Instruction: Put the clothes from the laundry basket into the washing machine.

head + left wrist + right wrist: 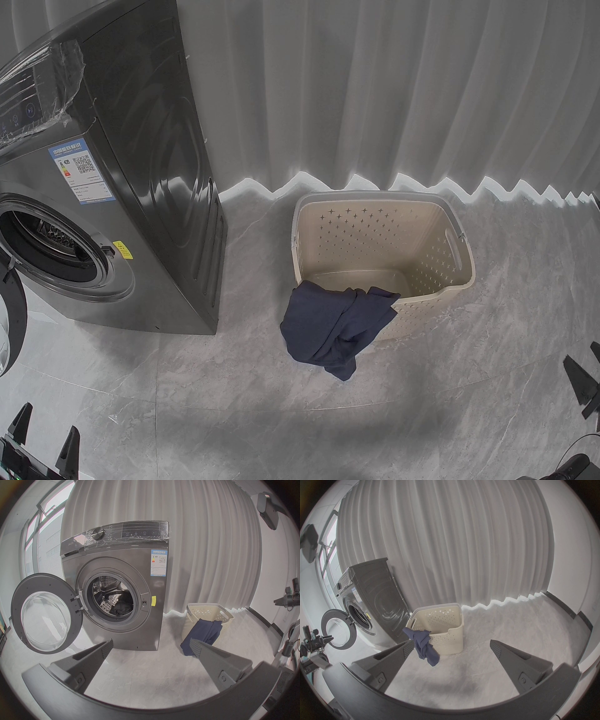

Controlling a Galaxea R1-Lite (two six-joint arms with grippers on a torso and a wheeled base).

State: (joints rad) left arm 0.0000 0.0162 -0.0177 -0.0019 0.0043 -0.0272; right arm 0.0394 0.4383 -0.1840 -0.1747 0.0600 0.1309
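Grey floor (250, 387) — navy garment (331, 325) overhanging laundry basket (375, 244); clothes (120, 606) in washing machine (125, 561); left gripper (150, 642), right gripper (451, 642) apart.

1. A beige plastic basket (381, 240) pierced with star-shaped holes is set upright on the floor at about 1 o'clock, near the washing machine (156, 175).
2. A dark blue garment (331, 325) is draped over the basket's near rim at its 7 o'clock corner and hangs down the outside to the floor.
3. The grey front-loading washing machine is stood at 10 o'clock. Its round door (45, 612) is swung wide open, and dark clothing (121, 607) is seen inside the drum (104, 587).
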